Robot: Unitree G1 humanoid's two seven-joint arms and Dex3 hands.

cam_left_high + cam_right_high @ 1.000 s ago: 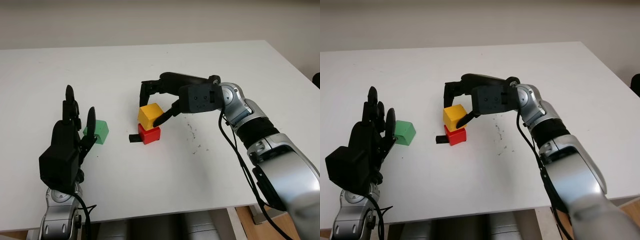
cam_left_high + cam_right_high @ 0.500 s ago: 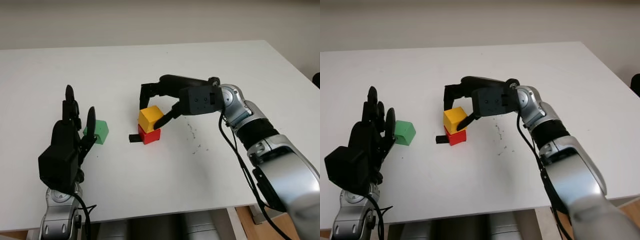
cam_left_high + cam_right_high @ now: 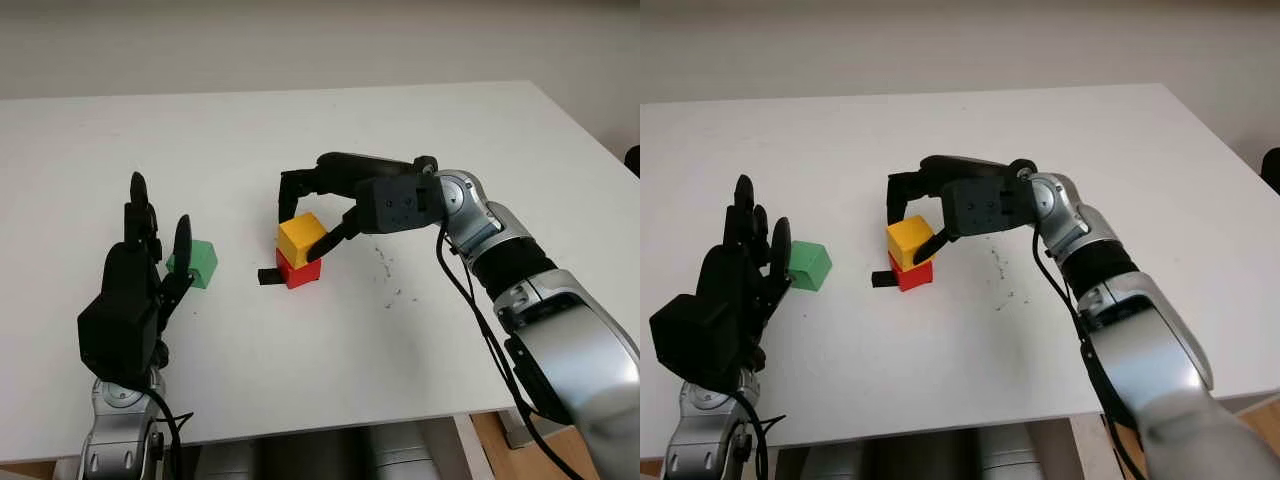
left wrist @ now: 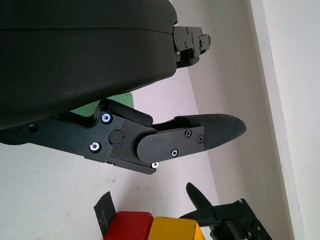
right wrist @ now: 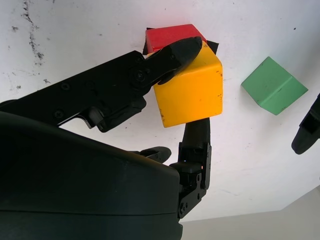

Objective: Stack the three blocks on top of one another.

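A yellow block (image 3: 300,236) sits slightly askew on a red block (image 3: 301,271) near the table's middle. My right hand (image 3: 304,222) reaches in from the right and is shut on the yellow block. In the right wrist view one fingertip (image 5: 181,48) presses its upper corner and another finger (image 5: 198,134) touches the opposite face. A green block (image 3: 202,263) lies alone on the table to the left of the stack. My left hand (image 3: 135,290) is open at the lower left, just beside the green block and apart from it.
A small black tab (image 3: 268,276) lies against the red block's left side. Dark scuff marks (image 3: 386,266) dot the white table (image 3: 420,140) to the right of the stack. The table's front edge (image 3: 350,422) runs close to my arms.
The right hand has lowered the yellow block slightly, and it now sits on the red block. The left hand and the green block have not moved.
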